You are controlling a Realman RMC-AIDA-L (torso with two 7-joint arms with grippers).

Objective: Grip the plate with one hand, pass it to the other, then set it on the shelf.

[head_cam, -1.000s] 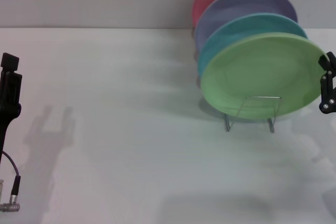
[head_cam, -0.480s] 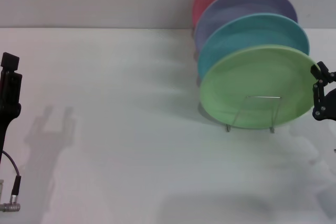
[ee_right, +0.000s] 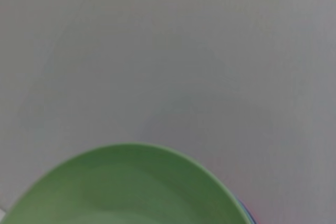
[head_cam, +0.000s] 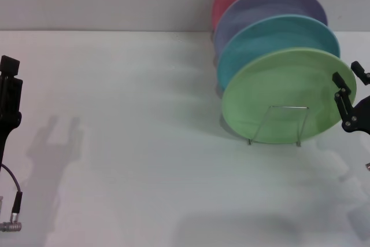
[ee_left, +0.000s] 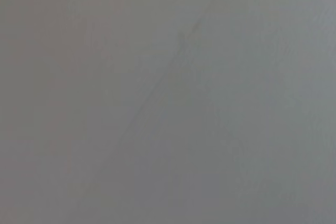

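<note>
green plate (head_cam: 283,93) racked, right pincer (head_cam: 348,92) spread

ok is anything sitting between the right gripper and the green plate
Nothing visible does. The right gripper is open, its fingers straddling the green plate at its right edge in the wire shelf.

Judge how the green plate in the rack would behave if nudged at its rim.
The green plate stands on edge, leaning in a thin wire rack, so it probably tips or rolls easily. It looks like matte plastic: likely stiff, light, unlikely to break. The right gripper straddles its rim.
</note>
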